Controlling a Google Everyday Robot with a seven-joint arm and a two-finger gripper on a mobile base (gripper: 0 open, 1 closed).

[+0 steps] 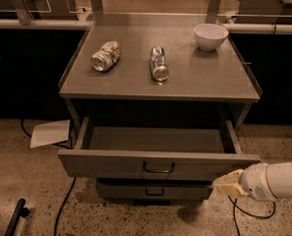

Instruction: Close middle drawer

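Note:
The middle drawer (111, 165) is a wide grey metal drawer with a small dark loop handle (159, 168) at its centre. It stands pulled out from the cabinet and its tray looks empty. My gripper (227, 185), pale tipped on a white arm, is at the lower right corner of the drawer front, right of the handle. I cannot tell whether it touches the panel. A narrower lower drawer front (150, 191) shows below it, pushed in.
On the cabinet top (204, 77) lie two crushed cans (106, 56) (159, 63) and a white bowl (210, 36) stands at the back right. A sheet of paper (49, 132) and dark cables (64, 205) lie on the speckled floor at left. Dark cabinets flank both sides.

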